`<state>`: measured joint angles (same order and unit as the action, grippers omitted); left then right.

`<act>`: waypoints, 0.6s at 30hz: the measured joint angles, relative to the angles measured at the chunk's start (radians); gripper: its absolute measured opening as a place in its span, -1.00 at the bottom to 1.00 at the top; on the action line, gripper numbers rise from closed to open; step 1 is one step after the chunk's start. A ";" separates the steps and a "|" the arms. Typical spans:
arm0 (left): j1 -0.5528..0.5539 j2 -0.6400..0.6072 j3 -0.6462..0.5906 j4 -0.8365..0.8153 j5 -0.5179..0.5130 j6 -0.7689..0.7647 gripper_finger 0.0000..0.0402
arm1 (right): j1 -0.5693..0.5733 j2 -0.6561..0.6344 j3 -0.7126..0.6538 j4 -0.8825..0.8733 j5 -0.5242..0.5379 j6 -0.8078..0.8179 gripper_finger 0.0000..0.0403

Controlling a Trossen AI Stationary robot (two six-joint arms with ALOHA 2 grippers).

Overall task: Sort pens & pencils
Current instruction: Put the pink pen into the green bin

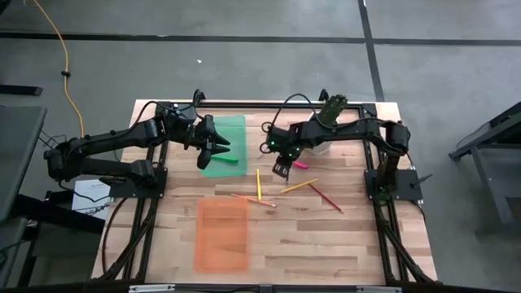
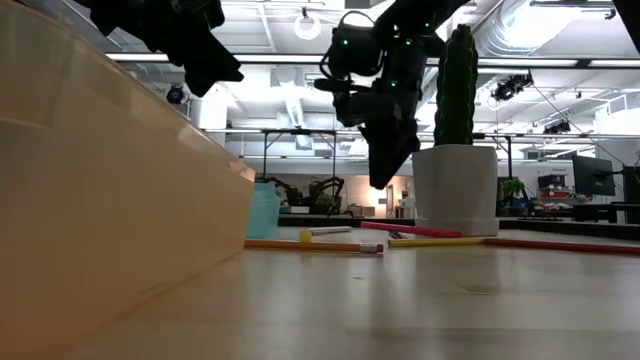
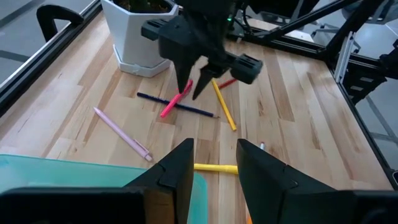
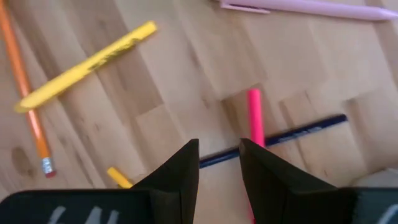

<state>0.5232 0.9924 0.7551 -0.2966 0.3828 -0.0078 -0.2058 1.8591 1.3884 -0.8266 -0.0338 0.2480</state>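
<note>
My right gripper [image 1: 282,172] [image 4: 219,155] hangs open just above the magenta pen [image 4: 255,121] [image 1: 300,164], which lies across a dark blue pencil [image 4: 292,134] on the table. My left gripper [image 1: 209,157] [image 3: 215,146] is open and empty over the green tray [image 1: 232,130], where a green pen [image 1: 230,159] lies. On the wood lie the yellow pen [image 3: 214,167] [image 4: 87,65], the pale pink pen [image 3: 121,132], a yellow pencil [image 1: 258,183], an orange pencil [image 1: 299,185] and a red pencil [image 1: 326,197].
An orange tray [image 1: 222,234] sits toward the near edge; its wall [image 2: 100,200] fills the left of the low view. A white pot with a cactus [image 1: 326,120] [image 2: 455,190] stands by the far edge behind my right gripper. Bare wood lies to the near right.
</note>
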 joint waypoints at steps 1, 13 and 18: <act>0.000 0.000 0.000 0.000 0.000 0.000 -0.45 | -0.007 0.000 0.000 -0.005 0.002 0.006 -0.46; 0.000 0.000 0.000 -0.021 0.000 -0.001 -0.45 | -0.030 0.000 0.000 -0.014 0.035 -0.027 -0.46; 0.000 0.000 0.000 -0.041 0.000 -0.002 -0.45 | -0.030 0.000 0.001 0.008 0.042 -0.058 -0.46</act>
<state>0.5228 0.9924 0.7551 -0.3378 0.3824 -0.0094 -0.2356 1.8591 1.3891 -0.8189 0.0078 0.1902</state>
